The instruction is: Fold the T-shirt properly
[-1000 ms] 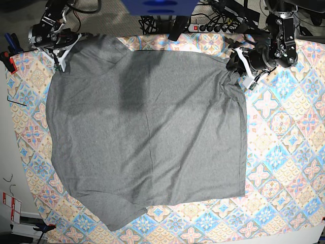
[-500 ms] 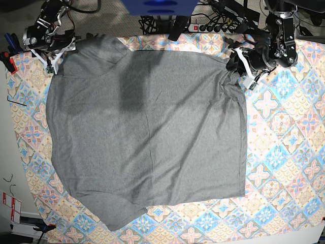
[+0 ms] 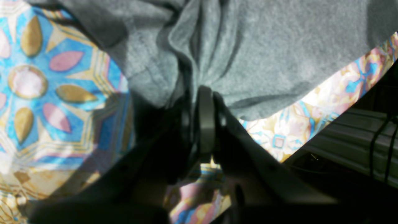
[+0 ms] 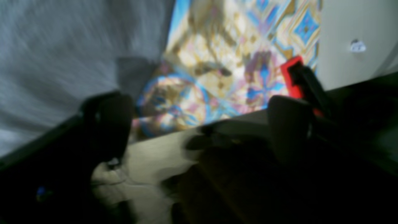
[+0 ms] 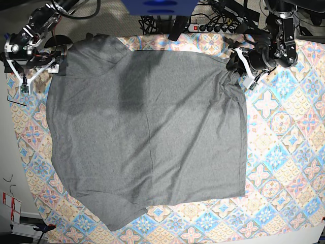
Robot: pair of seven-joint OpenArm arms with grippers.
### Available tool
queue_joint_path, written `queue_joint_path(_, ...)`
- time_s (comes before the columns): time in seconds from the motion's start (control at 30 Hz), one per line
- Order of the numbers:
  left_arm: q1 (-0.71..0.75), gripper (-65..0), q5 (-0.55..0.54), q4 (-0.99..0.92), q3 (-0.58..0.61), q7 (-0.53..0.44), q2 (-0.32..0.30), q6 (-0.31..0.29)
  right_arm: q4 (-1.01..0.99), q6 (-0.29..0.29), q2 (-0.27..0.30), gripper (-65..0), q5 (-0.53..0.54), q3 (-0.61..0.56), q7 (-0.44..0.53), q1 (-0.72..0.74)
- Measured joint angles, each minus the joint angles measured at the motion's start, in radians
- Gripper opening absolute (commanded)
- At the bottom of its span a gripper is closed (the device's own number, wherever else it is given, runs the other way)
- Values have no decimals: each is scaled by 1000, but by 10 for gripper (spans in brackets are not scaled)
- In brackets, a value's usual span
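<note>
The heather-grey T-shirt (image 5: pixel 147 132) lies spread nearly flat over the tile-patterned tablecloth (image 5: pixel 284 152) that covers the surface, filling most of its middle, with one sleeve poking out at the near lower edge in the base view. The step in hand looks like the laying-out stage before any fold: no part of the shirt is doubled over yet.

The left end effector (image 5: pixel 242 68) sits at the shirt's far corner on the right of the base view. Its wrist view shows the jaws pressed together on a gathered pinch of grey cloth (image 3: pixel 199 77), with puckers radiating from the grip. The right end effector (image 5: pixel 31 71) hangs just off the shirt's opposite far corner, over the tablecloth near the surface's edge. Its jaws stand wide apart and nothing lies between the fingers (image 4: pixel 108 121), though that wrist view is blurred. A red clamp (image 4: pixel 293 77) shows at the surface's edge beyond them.

The next move probably calls for the right arm to take a fresh hold on the shirt's far corner beside it. The left arm would either let go to smooth the bunched corner or carry it across for the first fold.
</note>
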Motion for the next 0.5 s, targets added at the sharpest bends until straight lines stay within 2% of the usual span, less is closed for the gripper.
queue_joint_path(0.07,0,-624,0,0,0,0,0,0,-7,3,-8,0,139,67,-106,26)
queue_joint_path(0.1,0,-624,0,0,0,0,0,0,-8,3,-7,0,173,99,-145,37)
queue_joint_path(0.17,0,-624,0,0,1,0,0,0,-9,-3,0,0,250,131,-145,52)
queue_joint_path(0.33,0,-624,0,0,1,0,0,-1,-9,0,0,0,437,120,-129,42)
queue_joint_path(0.5,0,-624,3,0,1,-2,0,1,-76,0,3,0,478,125,-144,21)
